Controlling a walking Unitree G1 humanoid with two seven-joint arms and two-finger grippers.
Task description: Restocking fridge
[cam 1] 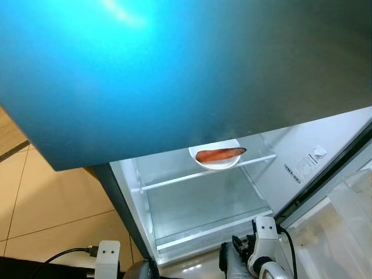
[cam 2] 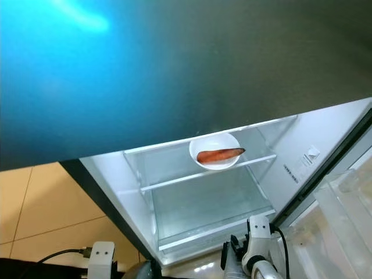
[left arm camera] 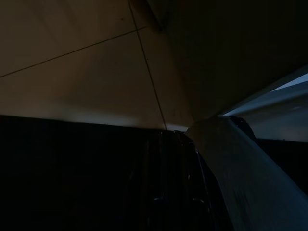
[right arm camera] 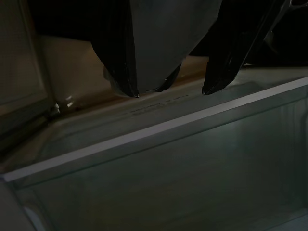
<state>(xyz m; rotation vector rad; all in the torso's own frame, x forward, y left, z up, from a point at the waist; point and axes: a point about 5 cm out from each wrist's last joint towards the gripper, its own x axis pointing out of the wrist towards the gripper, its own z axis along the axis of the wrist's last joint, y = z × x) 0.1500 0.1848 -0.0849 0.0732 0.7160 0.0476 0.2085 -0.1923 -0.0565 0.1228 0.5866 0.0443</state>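
Observation:
The fridge stands open below me, its big blue-grey door front across the top of the head views. On the upper glass shelf sits a white plate holding one long orange-red piece of food. My right gripper is low at the front edge of the fridge's bottom compartment, well below the plate. In the right wrist view its fingertips stand apart over a glass-fronted ledge, nothing between them. My left arm hangs idle at the lower left.
The lower compartment under the shelf holds nothing I can make out. An open door with clear bins flanks the right side. Tan tiled floor lies to the left, with a black cable by my left arm.

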